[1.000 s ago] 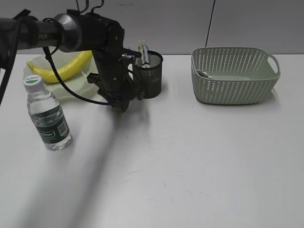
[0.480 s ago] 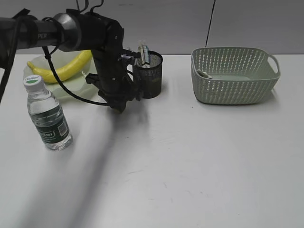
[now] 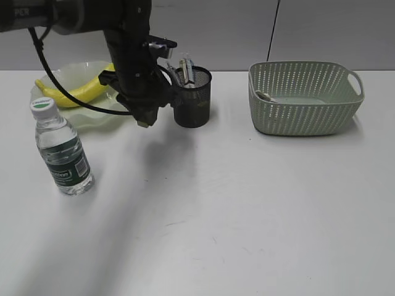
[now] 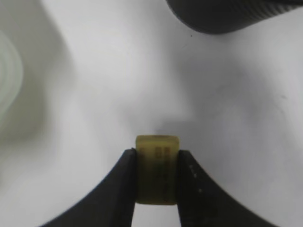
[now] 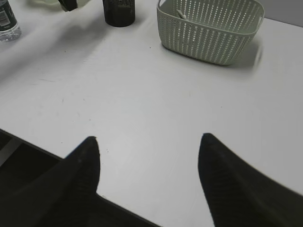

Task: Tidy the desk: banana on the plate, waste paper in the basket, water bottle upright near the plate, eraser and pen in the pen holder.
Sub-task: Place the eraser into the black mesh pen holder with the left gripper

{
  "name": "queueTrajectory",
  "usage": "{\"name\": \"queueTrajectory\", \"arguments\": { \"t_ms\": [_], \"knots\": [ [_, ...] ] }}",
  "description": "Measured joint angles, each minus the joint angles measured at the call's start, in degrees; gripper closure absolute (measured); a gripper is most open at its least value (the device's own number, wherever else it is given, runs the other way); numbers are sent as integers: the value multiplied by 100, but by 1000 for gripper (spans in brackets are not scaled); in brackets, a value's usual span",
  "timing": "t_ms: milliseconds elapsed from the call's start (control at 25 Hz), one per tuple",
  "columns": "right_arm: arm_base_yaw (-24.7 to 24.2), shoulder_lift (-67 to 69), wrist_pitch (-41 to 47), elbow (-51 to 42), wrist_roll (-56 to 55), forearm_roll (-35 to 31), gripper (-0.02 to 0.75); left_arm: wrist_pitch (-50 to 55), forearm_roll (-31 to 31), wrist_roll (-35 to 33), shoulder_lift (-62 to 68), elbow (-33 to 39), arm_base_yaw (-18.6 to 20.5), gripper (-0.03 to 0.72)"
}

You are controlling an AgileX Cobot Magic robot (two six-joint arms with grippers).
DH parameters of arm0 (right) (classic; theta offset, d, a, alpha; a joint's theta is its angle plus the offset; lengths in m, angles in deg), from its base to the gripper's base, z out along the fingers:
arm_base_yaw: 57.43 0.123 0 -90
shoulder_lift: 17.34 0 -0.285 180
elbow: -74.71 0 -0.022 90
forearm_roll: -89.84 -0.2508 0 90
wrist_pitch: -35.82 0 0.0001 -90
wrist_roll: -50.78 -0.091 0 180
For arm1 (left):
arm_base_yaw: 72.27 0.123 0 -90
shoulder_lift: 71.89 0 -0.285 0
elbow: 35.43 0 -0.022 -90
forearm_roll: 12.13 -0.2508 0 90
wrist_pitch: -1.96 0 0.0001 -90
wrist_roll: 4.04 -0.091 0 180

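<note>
My left gripper point(image 3: 144, 120) point(image 4: 157, 158) is shut on a small yellowish eraser point(image 4: 156, 168) and holds it above the desk point(image 3: 247, 203), just left of the black mesh pen holder point(image 3: 192, 98). Pens point(image 3: 187, 69) stand in the holder. The banana point(image 3: 80, 89) lies on the pale green ruffled plate point(image 3: 68, 111) at the far left. The water bottle point(image 3: 60, 151) stands upright in front of the plate. A scrap of waste paper point(image 3: 265, 95) lies in the perforated basket point(image 3: 303, 97). My right gripper point(image 5: 147, 144) is open and empty over the desk's near edge.
The basket also shows in the right wrist view point(image 5: 210, 29), with the pen holder point(image 5: 119, 12) and the bottle's base point(image 5: 8, 23) along the top. The desk's front edge point(image 5: 33, 144) runs below the right gripper's fingers.
My left gripper has risen from the desk surface with the eraser in it and sits higher beside the pen holder. Everything else stands as before.
</note>
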Motion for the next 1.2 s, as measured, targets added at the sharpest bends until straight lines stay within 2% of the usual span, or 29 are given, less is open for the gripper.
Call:
{"name": "queueTrajectory", "arguments": {
  "t_ms": [240,440,680,1200],
  "knots": [
    [0,0,0,0,0,0,225,-76,111,0,-555,0,0,496],
    [0,0,0,0,0,0,225,-888,401,0,-873,0,0,496],
    [0,0,0,0,7,0,225,-1922,980,0,-846,0,0,496],
    [0,0,0,0,7,4,226,-3128,1449,14,-217,0,-5,496]
  ]
}}
